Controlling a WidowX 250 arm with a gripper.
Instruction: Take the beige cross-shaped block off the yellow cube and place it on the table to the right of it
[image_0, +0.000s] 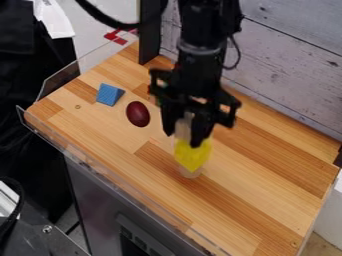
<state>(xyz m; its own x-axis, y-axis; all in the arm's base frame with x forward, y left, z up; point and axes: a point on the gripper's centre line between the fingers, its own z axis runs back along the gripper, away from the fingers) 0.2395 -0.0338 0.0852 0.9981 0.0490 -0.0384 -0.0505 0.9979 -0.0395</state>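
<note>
The black gripper (184, 136) hangs over the middle of the wooden counter, directly above and partly in front of a yellow block (192, 155). A pale piece (183, 129) shows within the gripper, just above the yellow block; whether it is gripped cannot be told. Under the yellow block, the rounded end of a light wooden piece (190, 172) shows, its upper part hidden. Left of the gripper lies a dark red oval object (137, 114). Farther left is a blue block (109, 94) with a slanted side.
Behind the gripper, small red and green parts of something show beside the arm. A clear guard (78, 67) runs along the counter's left edges. The counter (267, 175) meets a grey plank wall (294, 65) at the back right, and a dark post (149, 32) stands at the back.
</note>
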